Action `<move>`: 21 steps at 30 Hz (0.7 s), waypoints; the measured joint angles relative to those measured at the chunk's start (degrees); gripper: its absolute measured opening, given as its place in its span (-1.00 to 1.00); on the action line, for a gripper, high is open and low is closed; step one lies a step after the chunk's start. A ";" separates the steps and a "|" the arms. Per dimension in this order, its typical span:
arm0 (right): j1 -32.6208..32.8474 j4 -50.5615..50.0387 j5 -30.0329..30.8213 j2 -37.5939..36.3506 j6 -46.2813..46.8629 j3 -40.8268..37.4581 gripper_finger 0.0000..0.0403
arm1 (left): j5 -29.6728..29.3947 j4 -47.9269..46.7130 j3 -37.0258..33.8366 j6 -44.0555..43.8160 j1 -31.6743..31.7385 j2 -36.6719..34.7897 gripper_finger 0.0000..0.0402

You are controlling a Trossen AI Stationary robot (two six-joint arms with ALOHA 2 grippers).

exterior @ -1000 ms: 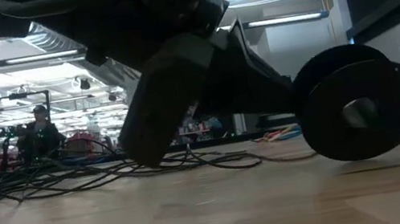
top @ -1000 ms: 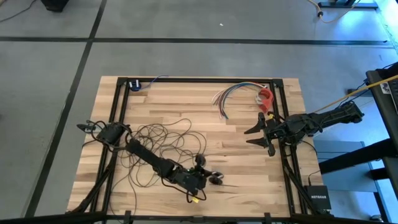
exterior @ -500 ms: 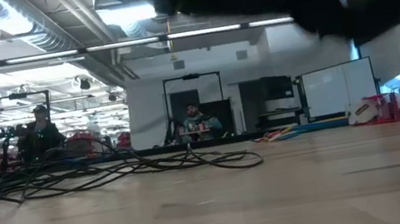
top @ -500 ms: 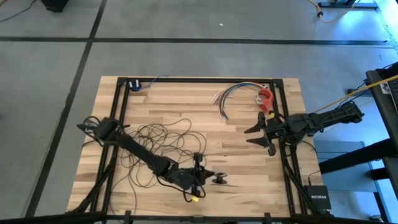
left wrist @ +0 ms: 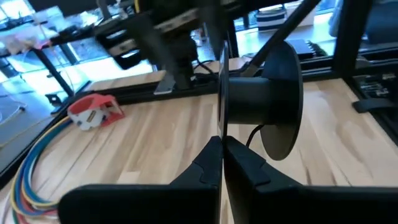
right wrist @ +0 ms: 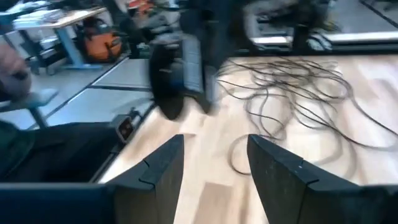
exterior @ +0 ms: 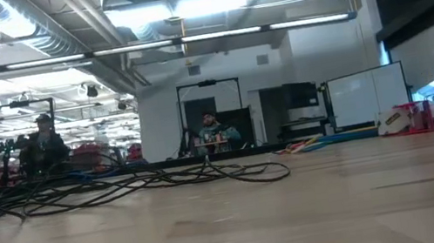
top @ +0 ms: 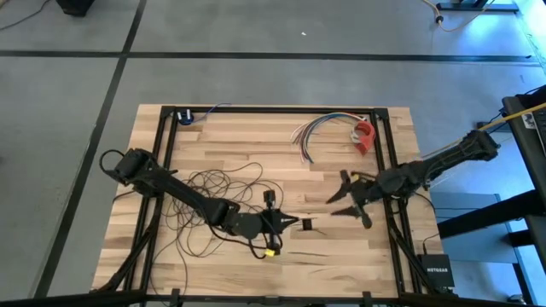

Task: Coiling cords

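L gripper [top: 290, 223]: fingers pinched tight on the thin flange of a small black round spool-like puck [left wrist: 267, 99], held up off the light wooden slat table [top: 341, 247]. The puck sits at the end of the long thin dark cord [top: 217, 192], whose loose tangle of loops lies just behind the L gripper, towards the L arm's base. R gripper [top: 348, 199]: jaws part open, holding nothing, hovering near the puck on the side away from the tangle.

Step in hand, by my reading: puck end lifted as the anchor, coiling proper not yet begun; the cord is uncoiled on the table.

Next move calls for: you bring the R gripper to the puck or to the cord next to it, w/o snagging crossed loops, then draw cord round in even turns. Risk: loops knotting under tension.

Writing: "NETGEAR" on the small black box [top: 438, 273] beyond the table edge past the R arm. Red tape dispenser [top: 365, 135] and multicoloured wire bundle [top: 320, 130], well beyond the puck: no legible label.
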 joint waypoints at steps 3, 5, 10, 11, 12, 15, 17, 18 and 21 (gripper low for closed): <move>2.88 -0.37 2.53 3.01 -0.23 0.76 -0.10 | 0.01 -0.55 0.00 -1.72 0.52 -0.01 -0.99; 4.64 -0.48 5.54 4.30 -0.29 1.77 -0.10 | 0.01 -0.66 0.00 -2.32 0.58 -0.01 -0.99; 6.68 1.08 14.13 6.56 -3.31 3.62 -0.10 | 0.03 -0.22 0.00 -2.56 0.47 -0.01 -0.99; 6.65 1.59 14.03 7.14 -3.92 3.73 -0.10 | 0.03 -0.22 0.00 -2.69 0.47 -0.01 -0.99; 6.62 2.59 13.42 7.75 -4.10 3.74 -0.10 | 0.05 -0.20 0.00 -2.77 0.47 -0.01 -0.99; 6.57 6.04 13.26 10.04 -4.79 3.80 -0.10 | 0.03 0.33 0.00 -2.70 0.51 -0.01 -0.99; 6.57 8.17 13.27 11.58 -6.13 3.80 -0.10 | 0.03 0.34 0.00 -2.70 0.54 -0.03 -0.99; 6.57 9.62 13.27 12.32 -7.03 3.80 -0.10 | 0.03 0.30 0.00 -2.70 0.53 -0.03 -0.99; 6.57 12.51 13.28 14.01 -8.89 3.80 -0.10 | 0.03 0.26 0.00 -2.70 0.51 -0.03 -0.99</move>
